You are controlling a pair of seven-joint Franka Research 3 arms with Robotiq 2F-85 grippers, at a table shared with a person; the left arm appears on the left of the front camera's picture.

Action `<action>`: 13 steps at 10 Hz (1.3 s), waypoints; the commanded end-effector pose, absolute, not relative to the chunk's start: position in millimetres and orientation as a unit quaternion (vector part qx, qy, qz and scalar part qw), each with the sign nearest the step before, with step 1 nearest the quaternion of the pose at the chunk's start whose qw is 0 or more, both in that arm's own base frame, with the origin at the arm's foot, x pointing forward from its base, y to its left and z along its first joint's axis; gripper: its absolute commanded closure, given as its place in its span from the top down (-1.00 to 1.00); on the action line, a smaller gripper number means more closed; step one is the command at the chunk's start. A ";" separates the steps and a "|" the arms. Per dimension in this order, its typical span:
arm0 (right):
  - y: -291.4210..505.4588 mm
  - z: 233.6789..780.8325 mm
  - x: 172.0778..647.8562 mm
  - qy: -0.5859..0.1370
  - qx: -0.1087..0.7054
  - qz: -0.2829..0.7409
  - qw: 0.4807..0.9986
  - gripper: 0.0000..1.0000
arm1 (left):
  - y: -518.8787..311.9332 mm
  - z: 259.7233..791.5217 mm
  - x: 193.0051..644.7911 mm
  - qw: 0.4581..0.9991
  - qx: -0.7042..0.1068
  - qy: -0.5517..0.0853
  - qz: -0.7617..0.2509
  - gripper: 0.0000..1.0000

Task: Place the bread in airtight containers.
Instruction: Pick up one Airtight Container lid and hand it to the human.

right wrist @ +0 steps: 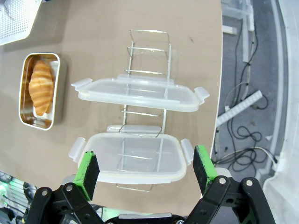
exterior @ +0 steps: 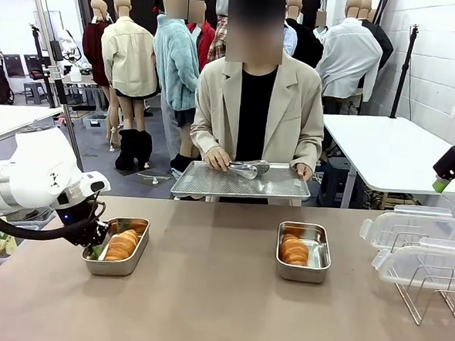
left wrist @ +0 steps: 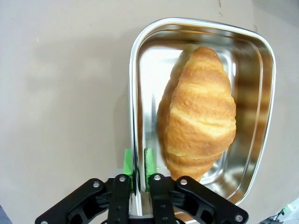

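Observation:
Two steel airtight containers stand on the table, each holding one golden bread. My left gripper (exterior: pixel 91 245) is at the near left corner of the left container (exterior: pixel 133 264), beside its bread (exterior: pixel 122 244). In the left wrist view, my left gripper (left wrist: pixel 138 163) has its green pads on either side of the container's wall (left wrist: pixel 201 23), shut on it, beside the bread (left wrist: pixel 201 116). The right container (exterior: pixel 319 270) with its bread (exterior: pixel 294 249) sits mid-table, also seen as a container (right wrist: pixel 61 84) and bread (right wrist: pixel 41 86). My right gripper (right wrist: pixel 145 165) hangs open above the lids, high at the right edge (exterior: pixel 443 182).
Two clear lids (exterior: pixel 413 228) (exterior: pixel 426 264) rest on a wire rack (exterior: pixel 428 299) at the right; the lids (right wrist: pixel 140 93) (right wrist: pixel 135 158) and rack (right wrist: pixel 148 51) lie below my right gripper. Across the table a person holds a perforated tray (exterior: pixel 211 186) and tongs (exterior: pixel 247 169).

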State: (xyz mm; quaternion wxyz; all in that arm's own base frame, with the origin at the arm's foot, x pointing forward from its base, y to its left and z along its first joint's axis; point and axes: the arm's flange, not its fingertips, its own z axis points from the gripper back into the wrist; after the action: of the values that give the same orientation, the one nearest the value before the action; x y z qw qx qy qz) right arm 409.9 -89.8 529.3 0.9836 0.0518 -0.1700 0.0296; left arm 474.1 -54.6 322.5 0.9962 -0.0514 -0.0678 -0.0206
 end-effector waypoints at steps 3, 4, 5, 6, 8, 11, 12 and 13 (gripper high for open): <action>-89.7 528.9 409.6 -0.171 0.049 0.033 0.984 1.00 | -59.3 348.4 466.4 0.995 -0.038 -0.081 -0.048 0.93; -89.7 528.9 409.6 -0.171 0.049 0.033 0.984 1.00 | -58.1 369.9 459.2 0.994 -0.031 -0.092 -0.058 1.00; -89.7 528.9 409.6 -0.171 0.049 0.033 0.984 1.00 | -54.7 390.9 454.3 0.992 -0.021 -0.102 -0.066 1.00; -89.7 528.9 409.6 -0.171 0.049 0.033 0.984 1.00 | -46.0 415.8 450.6 0.992 0.002 -0.114 -0.059 1.00; -89.7 528.9 409.6 -0.171 0.049 0.033 0.984 1.00 | -6.7 467.0 444.8 0.993 0.010 -0.116 -0.032 1.00; -89.7 528.9 409.6 -0.171 0.049 0.033 0.984 1.00 | 57.1 502.0 421.2 0.992 -0.030 -0.125 -0.010 1.00; -89.7 528.9 409.6 -0.171 0.049 0.033 0.984 1.00 | 69.4 500.8 419.6 0.993 -0.040 -0.113 -0.012 1.00; -89.7 528.9 409.6 -0.171 0.049 0.033 0.984 1.00 | 84.2 494.2 422.7 0.995 -0.042 -0.095 -0.008 1.00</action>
State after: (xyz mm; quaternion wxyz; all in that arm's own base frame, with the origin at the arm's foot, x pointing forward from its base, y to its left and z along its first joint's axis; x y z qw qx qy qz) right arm 409.8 -89.8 529.5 0.9837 0.0511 -0.1701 0.0294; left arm 415.1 77.1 499.1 0.9930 -0.0254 -0.1156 0.0014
